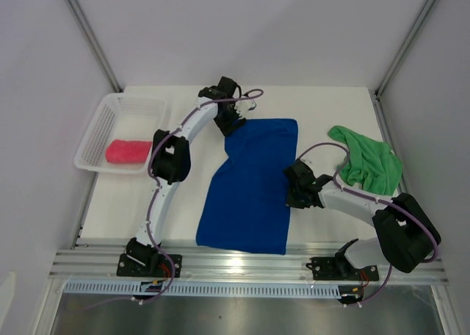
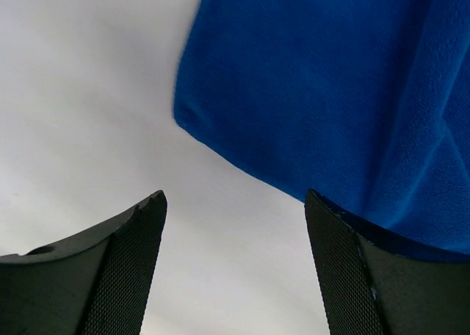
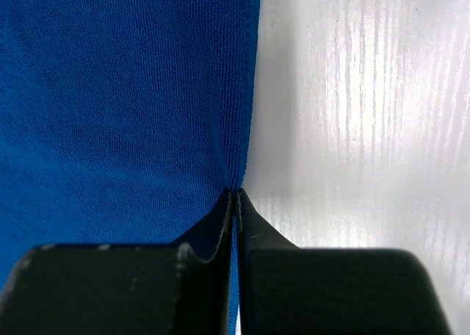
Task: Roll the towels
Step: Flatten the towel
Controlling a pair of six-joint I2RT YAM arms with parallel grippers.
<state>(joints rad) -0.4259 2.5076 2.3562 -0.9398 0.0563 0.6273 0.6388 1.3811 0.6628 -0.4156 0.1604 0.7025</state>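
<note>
The blue towel (image 1: 253,184) lies spread flat in the middle of the table. My right gripper (image 1: 292,184) is at its right edge; in the right wrist view the gripper (image 3: 235,195) is shut on that edge of the blue cloth (image 3: 117,107). My left gripper (image 1: 233,128) hovers at the towel's far left corner. In the left wrist view it (image 2: 235,203) stands open, bare table between its fingers, the blue corner (image 2: 330,92) just ahead and beside the right finger (image 2: 338,269). The green towel (image 1: 367,159) lies crumpled at the right. The pink towel (image 1: 127,151) lies rolled in the basket.
The white mesh basket (image 1: 103,122) stands at the far left edge of the table. Grey walls and metal posts close in the back and sides. An aluminium rail (image 1: 250,261) with both arm bases runs along the near edge.
</note>
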